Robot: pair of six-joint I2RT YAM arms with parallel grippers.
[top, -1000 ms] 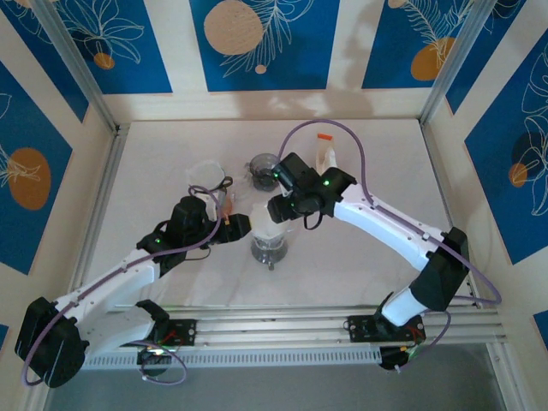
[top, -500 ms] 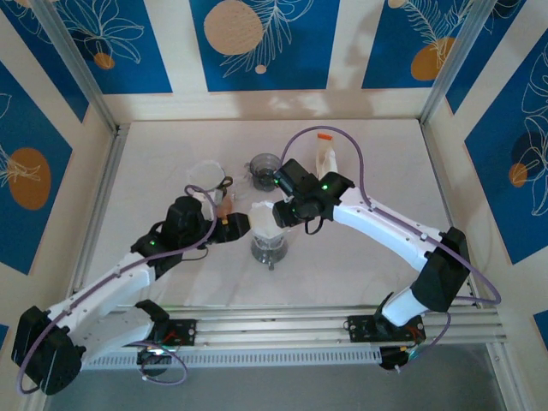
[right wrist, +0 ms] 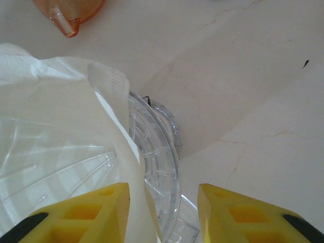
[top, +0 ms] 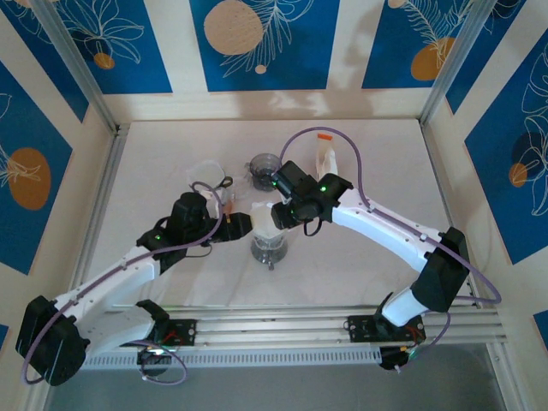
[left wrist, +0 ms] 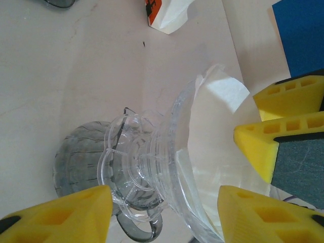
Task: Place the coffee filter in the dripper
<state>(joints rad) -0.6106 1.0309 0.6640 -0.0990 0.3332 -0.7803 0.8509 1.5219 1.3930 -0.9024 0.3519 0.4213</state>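
Observation:
The clear plastic dripper (top: 270, 246) sits on a grey glass server (left wrist: 76, 162) at the table's middle. The white paper coffee filter (top: 266, 224) stands in its cone, its upper edge sticking out above the rim. In the right wrist view the filter (right wrist: 50, 101) lines the dripper (right wrist: 158, 157). My right gripper (right wrist: 163, 202) is open, one finger inside the filter and one outside the rim. My left gripper (left wrist: 164, 202) is open at the dripper's left side, its fingers straddling the dripper (left wrist: 177, 152). The filter (left wrist: 223, 98) and the right gripper's yellow fingers (left wrist: 283, 101) show beyond.
A white bag with an orange tag (top: 324, 156) and a dark round glass piece (top: 264, 167) lie behind the dripper. A clear plastic item (top: 205, 174) lies at the back left. An orange scoop (right wrist: 68, 10) rests on the table just beyond the filter.
My left gripper has closed a little around the dripper. My right gripper has come down a little, and the filter sits about as before in the cone.

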